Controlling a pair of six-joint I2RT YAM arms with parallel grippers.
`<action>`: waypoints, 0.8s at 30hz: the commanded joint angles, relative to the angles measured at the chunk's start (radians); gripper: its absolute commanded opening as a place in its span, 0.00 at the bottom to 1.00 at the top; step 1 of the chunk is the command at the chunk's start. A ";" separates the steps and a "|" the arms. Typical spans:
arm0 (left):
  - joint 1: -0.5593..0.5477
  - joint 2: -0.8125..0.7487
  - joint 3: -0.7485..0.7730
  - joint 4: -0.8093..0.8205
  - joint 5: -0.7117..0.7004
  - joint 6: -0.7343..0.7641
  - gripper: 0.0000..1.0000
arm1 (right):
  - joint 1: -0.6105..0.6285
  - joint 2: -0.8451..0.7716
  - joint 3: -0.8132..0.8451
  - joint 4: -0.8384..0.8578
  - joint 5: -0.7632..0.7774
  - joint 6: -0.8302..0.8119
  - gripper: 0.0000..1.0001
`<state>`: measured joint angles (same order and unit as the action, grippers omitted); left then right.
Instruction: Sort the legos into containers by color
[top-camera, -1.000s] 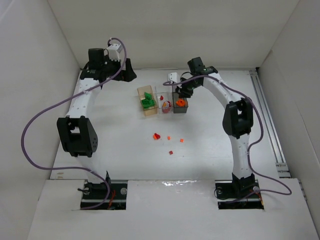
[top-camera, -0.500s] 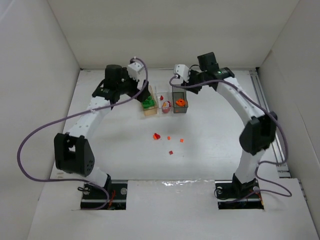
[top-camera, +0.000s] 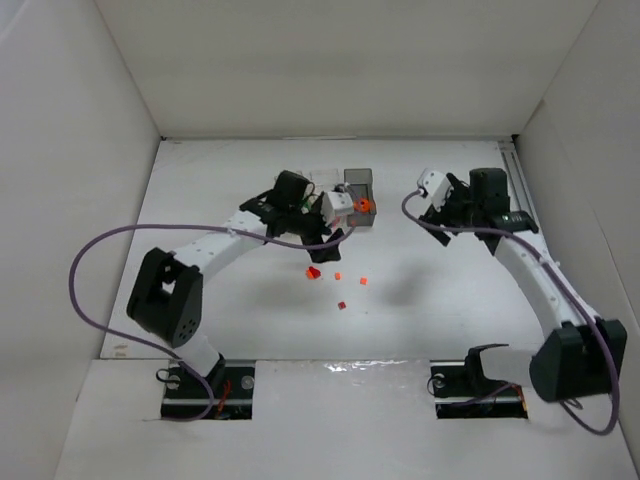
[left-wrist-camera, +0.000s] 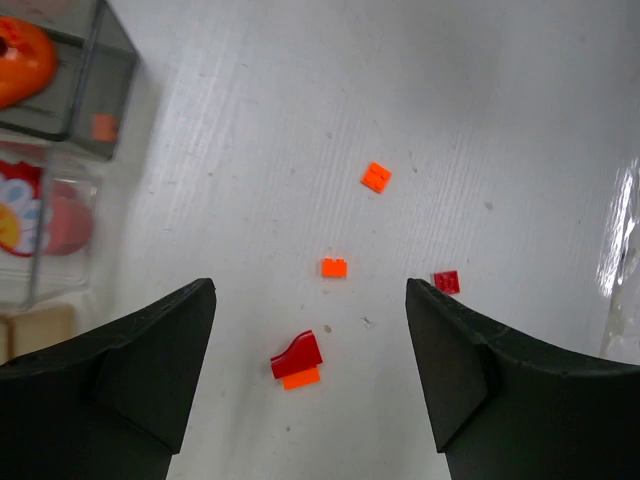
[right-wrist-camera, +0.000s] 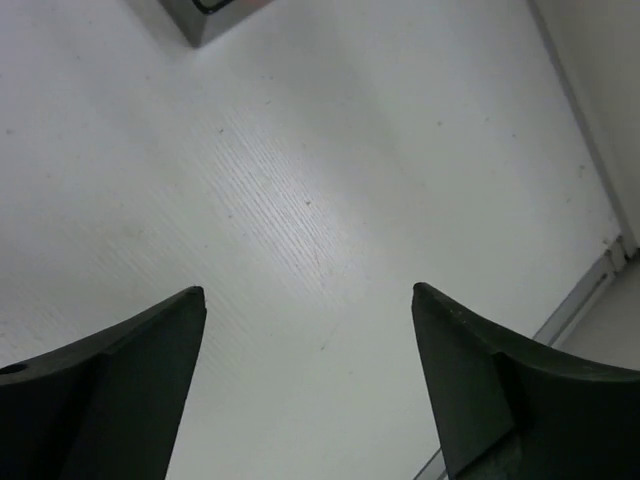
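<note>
Plain white table (top-camera: 220, 290) here. The smoky grey bin (left-wrist-camera: 110, 70) sits on it, clear bin (left-wrist-camera: 85, 240) right beside it, tan bin (left-wrist-camera: 35, 330) just past that. On the arm-base side of the grey bin lies a loose scatter: a red curved brick (left-wrist-camera: 297, 352) touching an orange bit (left-wrist-camera: 300, 379), an orange brick (left-wrist-camera: 334, 267), an orange square plate (left-wrist-camera: 376, 177) and a small red brick (left-wrist-camera: 446, 282).

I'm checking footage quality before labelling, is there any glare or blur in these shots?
Top external: a glare streak along the near edge of the table, soft shadows, the legos barely resolved. Left wrist: a blown-out patch at the right edge, legos sharp, the left fingers dark. Right wrist: even light, no glare, right fingers dark.
</note>
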<state>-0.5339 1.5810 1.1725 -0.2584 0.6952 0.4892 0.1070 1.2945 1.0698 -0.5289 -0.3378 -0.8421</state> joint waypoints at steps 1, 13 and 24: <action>-0.035 0.042 0.007 -0.071 -0.014 0.072 0.73 | 0.039 -0.210 -0.058 0.222 0.140 0.076 0.89; -0.075 0.192 -0.026 -0.059 -0.128 0.241 0.56 | -0.053 -0.426 -0.198 0.181 0.011 0.152 0.76; -0.152 0.212 -0.010 -0.027 -0.155 0.259 0.55 | -0.063 -0.471 -0.220 0.147 0.022 0.152 0.77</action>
<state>-0.6727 1.8042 1.1313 -0.2943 0.5457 0.7258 0.0517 0.8326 0.8394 -0.3927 -0.3035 -0.7094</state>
